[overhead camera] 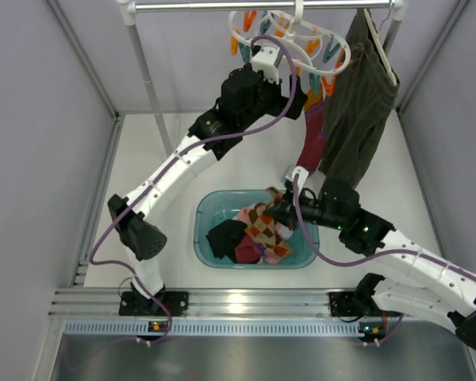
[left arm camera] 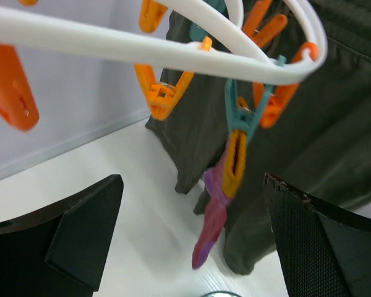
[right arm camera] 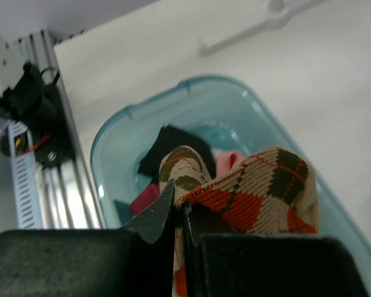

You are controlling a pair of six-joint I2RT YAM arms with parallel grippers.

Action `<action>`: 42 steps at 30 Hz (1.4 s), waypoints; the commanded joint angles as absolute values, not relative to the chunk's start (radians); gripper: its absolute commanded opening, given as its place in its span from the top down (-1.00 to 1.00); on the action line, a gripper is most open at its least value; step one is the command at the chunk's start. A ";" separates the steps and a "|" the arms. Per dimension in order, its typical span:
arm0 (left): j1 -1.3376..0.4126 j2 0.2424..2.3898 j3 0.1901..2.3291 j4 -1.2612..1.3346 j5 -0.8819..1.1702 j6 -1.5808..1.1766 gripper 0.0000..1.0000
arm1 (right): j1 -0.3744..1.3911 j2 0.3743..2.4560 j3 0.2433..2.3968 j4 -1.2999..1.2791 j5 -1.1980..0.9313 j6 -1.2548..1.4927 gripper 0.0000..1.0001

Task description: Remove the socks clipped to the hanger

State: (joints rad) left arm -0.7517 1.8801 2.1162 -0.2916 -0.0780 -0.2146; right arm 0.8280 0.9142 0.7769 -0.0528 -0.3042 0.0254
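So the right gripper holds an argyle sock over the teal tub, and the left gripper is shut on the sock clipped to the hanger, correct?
Not quite: the left wrist view shows the left gripper open, fingers wide apart, not shut on the clipped sock under the hanger. The right gripper does hold the argyle sock over the teal tub.

Blurred orange clip (left arm camera: 12, 93) and hanger (left arm camera: 142, 52), both partly off-frame, left wrist view
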 commanded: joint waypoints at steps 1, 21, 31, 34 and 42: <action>-0.753 1.712 2.034 -0.244 -0.066 -0.275 -0.97 | 0.861 0.936 0.693 -0.141 -0.445 0.117 1.00; -0.755 0.910 1.204 -0.250 -0.268 -0.414 -0.97 | 0.885 1.222 0.802 -0.101 -0.227 0.281 -0.26; -0.755 0.720 1.065 -0.310 -0.258 -0.440 -0.97 | 0.871 0.910 0.896 -0.335 0.213 0.187 -0.99; -0.755 0.690 1.029 -0.314 -0.213 -0.448 -0.97 | 0.772 0.943 0.946 -0.279 0.311 0.163 -0.99; -0.755 0.690 0.985 -0.334 -0.072 -0.449 -0.97 | 0.448 1.231 1.072 -0.006 0.095 0.029 -0.91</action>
State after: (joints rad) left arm -0.7532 0.6834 0.9985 -0.3363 -0.1684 -0.4431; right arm 0.5148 1.1355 0.9932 -0.1387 0.1974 0.1062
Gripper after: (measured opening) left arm 0.985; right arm 0.970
